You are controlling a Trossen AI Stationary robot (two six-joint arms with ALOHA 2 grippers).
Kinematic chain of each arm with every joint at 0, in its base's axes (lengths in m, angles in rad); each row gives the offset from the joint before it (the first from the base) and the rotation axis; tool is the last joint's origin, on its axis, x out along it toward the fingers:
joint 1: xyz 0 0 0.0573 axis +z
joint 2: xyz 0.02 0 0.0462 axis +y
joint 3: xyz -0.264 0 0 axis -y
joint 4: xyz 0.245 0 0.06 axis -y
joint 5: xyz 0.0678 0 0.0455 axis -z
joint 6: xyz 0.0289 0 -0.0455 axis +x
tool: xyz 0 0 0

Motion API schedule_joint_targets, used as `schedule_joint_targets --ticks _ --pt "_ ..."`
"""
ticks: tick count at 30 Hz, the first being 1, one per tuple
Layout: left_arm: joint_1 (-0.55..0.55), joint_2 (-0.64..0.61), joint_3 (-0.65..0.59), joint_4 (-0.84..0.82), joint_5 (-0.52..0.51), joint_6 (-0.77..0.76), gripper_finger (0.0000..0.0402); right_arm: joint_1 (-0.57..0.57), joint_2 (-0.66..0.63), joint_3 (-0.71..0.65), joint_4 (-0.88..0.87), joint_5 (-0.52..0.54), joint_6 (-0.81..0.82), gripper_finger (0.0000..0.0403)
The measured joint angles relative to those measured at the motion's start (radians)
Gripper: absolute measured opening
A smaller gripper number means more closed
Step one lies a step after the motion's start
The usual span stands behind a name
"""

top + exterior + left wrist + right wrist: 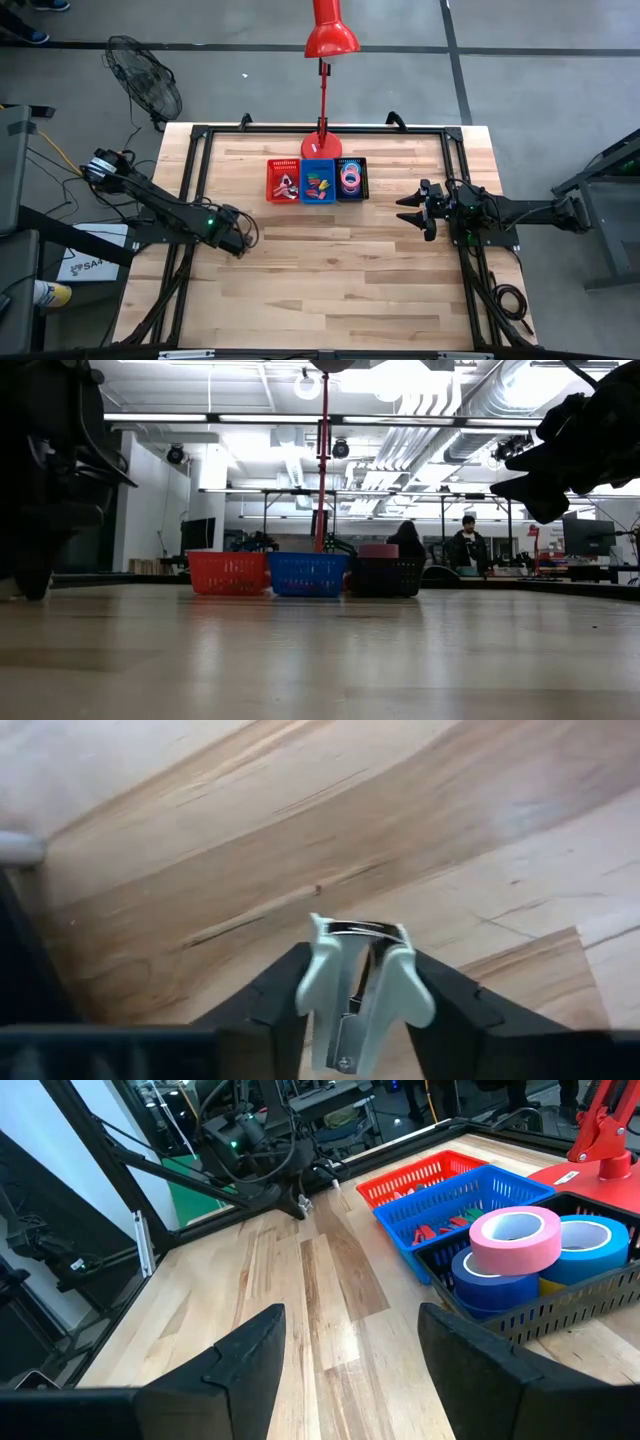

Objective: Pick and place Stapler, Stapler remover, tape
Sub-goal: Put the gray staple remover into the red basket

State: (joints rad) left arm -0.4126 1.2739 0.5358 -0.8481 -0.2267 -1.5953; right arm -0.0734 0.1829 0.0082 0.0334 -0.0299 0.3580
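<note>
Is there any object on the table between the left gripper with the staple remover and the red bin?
Nothing visible. The left gripper is closed around the staple remover above bare wood, and the table between it and the red bin shows no object. The right gripper waits open on the far side.

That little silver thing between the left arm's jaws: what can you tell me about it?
It is a staple remover, pale metallic with two curved wings and a dark gap between them. It sits between the left gripper's dark jaws, which press on both its sides, above the bare wooden table. Whether it rests on the wood is unclear.
</note>
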Motion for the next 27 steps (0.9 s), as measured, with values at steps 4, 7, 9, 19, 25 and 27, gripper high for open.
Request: schedule_joint_targets --ticks 4,7,9,19,25,27 --pt "0.0 -0.002 0.009 0.029 -0.05 0.044 0.0102 0.0 0.0 0.0 0.0 0.0 0.0 0.022" --pt "0.002 -0.014 0.047 0.038 -0.115 0.085 0.01 0.0 0.0 0.0 0.0 0.0 0.0 0.022" --pt "0.004 -0.032 0.076 0.037 -0.156 0.122 0.01 0.0 0.0 0.0 0.0 0.0 0.0 0.022" --pt "0.293 -0.08 0.245 0.044 -0.232 0.59 0.0112 0.0 0.001 0.0 0.0 0.0 0.0 0.022" --pt "0.539 -0.031 0.314 0.12 -0.135 0.887 0.0108 0.0 0.001 0.0 0.0 0.0 0.0 0.022" --pt "0.6 0.005 0.333 0.164 -0.082 0.975 0.0108 0.0 0.001 0.0 0.0 0.0 0.0 0.022"
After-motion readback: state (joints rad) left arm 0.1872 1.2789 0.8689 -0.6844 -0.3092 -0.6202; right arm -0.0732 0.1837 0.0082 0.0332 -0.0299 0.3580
